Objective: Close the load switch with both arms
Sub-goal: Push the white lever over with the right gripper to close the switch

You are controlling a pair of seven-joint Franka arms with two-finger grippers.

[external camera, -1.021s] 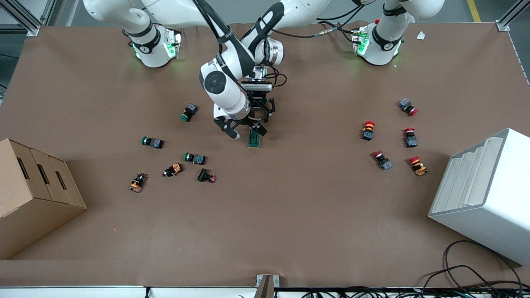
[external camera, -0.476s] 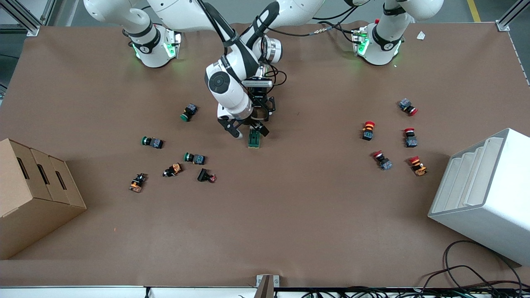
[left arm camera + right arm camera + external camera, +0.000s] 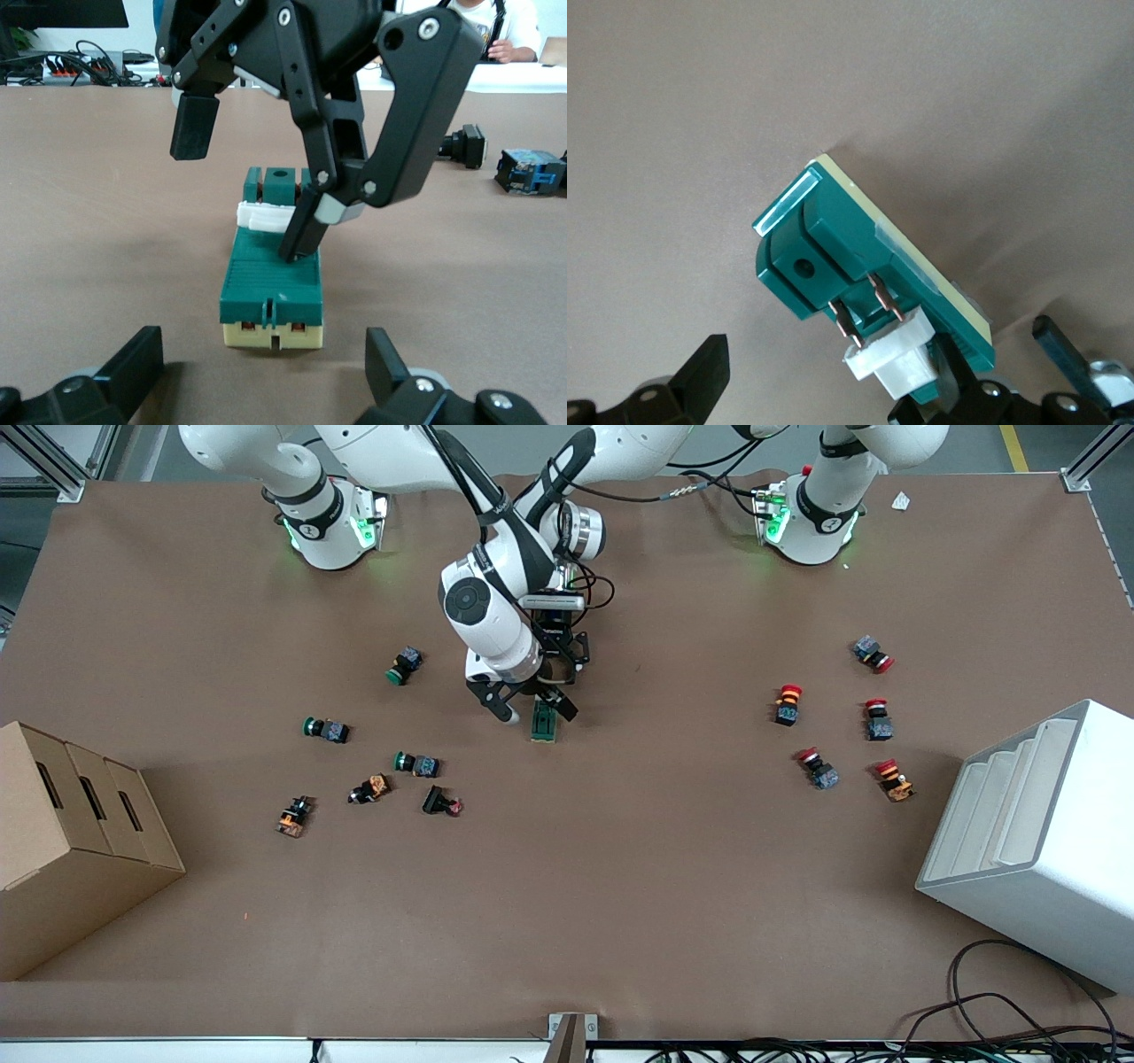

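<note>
The load switch [image 3: 544, 723] is a dark green block on a cream base, lying flat mid-table. Its white toggle [image 3: 266, 215] sits at the end toward the arms' bases. My right gripper [image 3: 534, 710] is open over it; one fingertip [image 3: 299, 241] rests on the switch's top right by the toggle, the other fingertip [image 3: 195, 133] hangs free in the air. In the right wrist view the toggle [image 3: 897, 361] is close to that gripper [image 3: 833, 376]. My left gripper [image 3: 266, 372] is open, low, its fingers spread wider than the switch and short of its cream end; it also shows in the front view [image 3: 552, 680].
Green-capped push-buttons [image 3: 404, 665] [image 3: 325, 729] [image 3: 416, 763] and orange-black parts [image 3: 370, 788] lie toward the right arm's end. Red-capped push-buttons [image 3: 787, 703] [image 3: 878, 718] lie toward the left arm's end. A cardboard box [image 3: 71, 841] and a white bin [image 3: 1045, 841] stand at the table's two ends.
The right arm's wrist has shifted a little toward the left arm's end. Both grippers remain at the load switch, which has not moved.
</note>
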